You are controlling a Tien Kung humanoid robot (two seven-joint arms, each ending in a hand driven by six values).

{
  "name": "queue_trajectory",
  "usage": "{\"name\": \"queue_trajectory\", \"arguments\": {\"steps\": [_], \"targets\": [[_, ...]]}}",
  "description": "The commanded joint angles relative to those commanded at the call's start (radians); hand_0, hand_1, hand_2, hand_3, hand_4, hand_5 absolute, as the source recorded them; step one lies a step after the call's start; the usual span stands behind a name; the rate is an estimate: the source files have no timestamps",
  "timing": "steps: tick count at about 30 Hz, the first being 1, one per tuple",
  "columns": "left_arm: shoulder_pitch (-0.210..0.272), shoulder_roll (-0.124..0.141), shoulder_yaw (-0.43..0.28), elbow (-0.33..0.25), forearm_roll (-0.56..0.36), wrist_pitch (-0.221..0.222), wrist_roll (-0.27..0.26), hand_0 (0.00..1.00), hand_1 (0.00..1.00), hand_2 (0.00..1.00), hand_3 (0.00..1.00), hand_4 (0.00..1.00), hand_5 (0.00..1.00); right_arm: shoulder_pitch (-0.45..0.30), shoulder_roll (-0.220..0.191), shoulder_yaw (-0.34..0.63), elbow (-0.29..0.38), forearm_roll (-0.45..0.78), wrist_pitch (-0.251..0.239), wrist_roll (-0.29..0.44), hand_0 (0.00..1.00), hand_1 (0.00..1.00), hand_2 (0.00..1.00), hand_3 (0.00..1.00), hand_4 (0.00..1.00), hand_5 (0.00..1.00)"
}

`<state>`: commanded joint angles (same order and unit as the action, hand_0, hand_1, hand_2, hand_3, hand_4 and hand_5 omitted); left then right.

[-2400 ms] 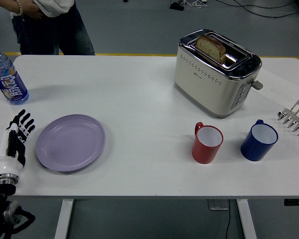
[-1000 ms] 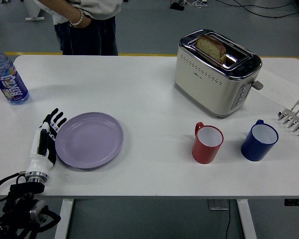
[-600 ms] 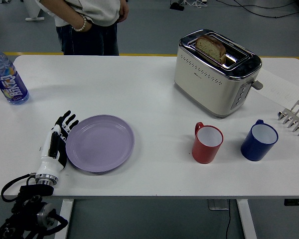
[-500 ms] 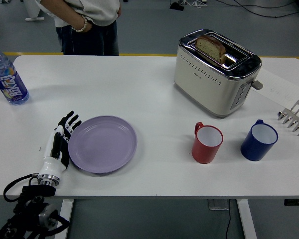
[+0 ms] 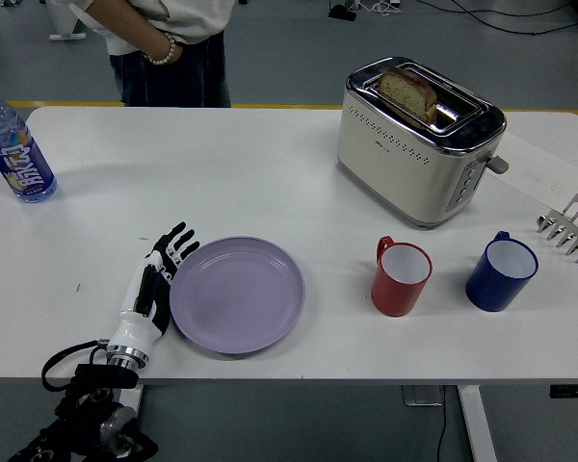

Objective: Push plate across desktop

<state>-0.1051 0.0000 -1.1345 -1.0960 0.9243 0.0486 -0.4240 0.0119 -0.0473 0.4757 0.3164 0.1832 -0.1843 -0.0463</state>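
Plate (image 5: 237,294) slid right toward the red mug (image 5: 400,277), left hand (image 5: 155,289) flat against its left rim, fingers extended, gripping nothing.

left hand (image 5: 156,284) flat against purple plate (image 5: 237,295), fingers straight, well left of red mug (image 5: 400,277)

Far left, a water bottle (image 5: 13,149) with a blue cap stands upright on the white table (image 5: 222,164). Back right, a cream toaster (image 5: 419,140) sits with a slice of bread (image 5: 407,92) poking up from one slot. In front of it, a red mug (image 5: 400,276) and a blue mug (image 5: 500,270) stand side by side, apart. A metal rack (image 5: 570,227) peeks in at the right edge. A person (image 5: 159,43) stands at the far side.
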Motion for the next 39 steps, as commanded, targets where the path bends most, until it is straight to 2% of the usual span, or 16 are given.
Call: {"name": "queue_trajectory", "arguments": {"steps": [3,10,15,19,27,31,34,35,36,39], "targets": [[0.0,0.0,0.043,-0.012,-0.012,0.004,-0.006,0.829,0.865,0.904,0.895,0.538,0.998,-0.001,-0.001,0.002,-0.001,-0.004,0.002,0.0,0.716,0.675,0.79,0.735,0.504,0.571],[-0.006,0.0,0.091,-0.019,-0.022,0.006,-0.009,0.829,0.865,0.904,0.894,0.537,0.998,-0.001,-0.002,0.001,-0.001,-0.006,0.005,0.001,0.715,0.675,0.79,0.734,0.504,0.572],[-0.017,0.0,0.1,-0.015,-0.028,0.014,-0.015,0.829,0.864,0.904,0.894,0.536,0.998,0.003,-0.004,0.001,0.0,-0.012,0.007,-0.001,0.715,0.675,0.79,0.735,0.505,0.573],[-0.025,0.0,0.079,-0.013,-0.028,0.023,-0.022,0.829,0.864,0.904,0.893,0.535,0.998,0.004,-0.004,0.001,0.001,-0.013,0.009,-0.001,0.715,0.672,0.79,0.737,0.505,0.573],[-0.039,0.001,-0.019,-0.025,-0.01,0.039,-0.026,0.828,0.862,0.904,0.891,0.536,0.998,0.006,-0.006,-0.006,0.003,-0.006,0.01,0.0,0.715,0.674,0.79,0.737,0.506,0.573],[-0.05,0.037,-0.092,-0.046,0.013,0.037,-0.003,0.822,0.853,0.887,0.866,0.532,0.998,0.008,-0.007,-0.012,0.003,0.004,0.009,0.004,0.715,0.671,0.79,0.738,0.506,0.574],[-0.061,0.078,-0.155,-0.046,0.029,0.012,0.06,0.822,0.853,0.887,0.866,0.532,0.998,0.008,-0.007,-0.016,0.003,0.015,0.006,0.006,0.715,0.671,0.79,0.738,0.506,0.574],[-0.064,0.092,-0.17,-0.044,0.031,0.003,0.073,0.788,0.815,0.833,0.805,0.534,0.998,0.008,-0.007,-0.019,0.003,0.02,0.006,0.007,0.715,0.672,0.79,0.738,0.506,0.574],[-0.066,0.107,-0.186,-0.043,0.032,-0.007,0.086,0.788,0.815,0.833,0.805,0.534,0.998,0.008,-0.007,-0.022,0.004,0.025,0.005,0.008,0.715,0.672,0.79,0.738,0.506,0.574],[-0.067,0.126,-0.213,-0.047,0.038,-0.015,0.095,0.788,0.815,0.833,0.805,0.534,0.998,0.008,-0.006,-0.027,0.003,0.034,0.004,0.011,0.715,0.672,0.79,0.738,0.506,0.574]]}}
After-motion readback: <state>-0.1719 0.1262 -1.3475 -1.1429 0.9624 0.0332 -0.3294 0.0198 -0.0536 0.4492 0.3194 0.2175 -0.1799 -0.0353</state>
